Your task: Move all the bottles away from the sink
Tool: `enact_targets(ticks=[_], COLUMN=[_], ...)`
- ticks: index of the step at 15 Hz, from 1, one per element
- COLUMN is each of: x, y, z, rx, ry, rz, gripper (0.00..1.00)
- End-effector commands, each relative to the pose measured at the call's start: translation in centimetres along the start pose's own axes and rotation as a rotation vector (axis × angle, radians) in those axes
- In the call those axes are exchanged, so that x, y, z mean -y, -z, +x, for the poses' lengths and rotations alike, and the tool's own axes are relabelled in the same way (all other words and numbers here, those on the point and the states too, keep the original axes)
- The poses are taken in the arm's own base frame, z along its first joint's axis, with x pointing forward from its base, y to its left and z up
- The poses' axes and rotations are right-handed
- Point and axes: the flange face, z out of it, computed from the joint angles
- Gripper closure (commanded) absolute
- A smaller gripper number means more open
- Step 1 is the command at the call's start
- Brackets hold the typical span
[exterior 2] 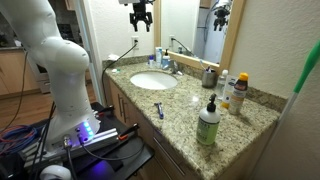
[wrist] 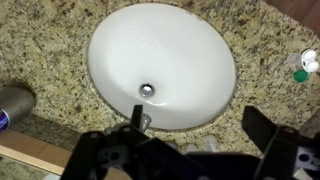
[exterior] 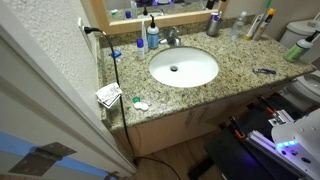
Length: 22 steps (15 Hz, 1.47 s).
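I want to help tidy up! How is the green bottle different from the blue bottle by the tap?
The green bottle is pale green with a black pump; the blue bottle is blue. The blue bottle stands right behind the sink, beside the tap; the green bottle stands far from it. Both stand upright on the speckled counter.

Arm: glossy white shell, fat rounded segments, smooth bulging joints, thin darker seams between links. Same white casing showed at frame edge in an exterior view. Base: lit blue-violet, glow seen in both exterior views, on black frame. Red cables ran beside base. Wrist housing: black, compact. Jaws: black, matte, angular; in wrist view dark and blurred, thin prong on one side, broader block on other.
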Motion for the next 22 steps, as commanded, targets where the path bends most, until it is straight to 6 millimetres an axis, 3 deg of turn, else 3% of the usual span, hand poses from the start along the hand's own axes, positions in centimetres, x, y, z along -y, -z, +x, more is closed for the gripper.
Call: enact_targets(ticks=[1,3,4,6,8,11,16,17,18,20,22], x=[1.8,2.3,2.1,2.2,2.2,0.8,0.0,0.4,0.1,0.2,-0.4], y=[-3.2,-3.5,-3.7,-4.3,-4.2,-7.6,-9.1,-8.6,-9.3,-9.2,-11.9], z=[7.3,9.9,6.9,9.3,9.9,13.6,19.8,19.8,18.3,19.4,20.3], rx=[0.028,0.057,0.033,0.037,0.040,0.025,-0.080,-0.043,-0.060,-0.060,-0.045], ry=[-0.115,-0.177,-0.127,-0.160,-0.167,-0.297,-0.472,-0.474,-0.445,-0.461,-0.485], rz=[0.054,0.087,0.051,0.068,0.071,0.074,0.124,0.155,0.119,0.139,0.066], gripper=[0.00,0.00,0.00,0.00,0.00,0.00,0.00,0.00,0.00,0.00,0.00])
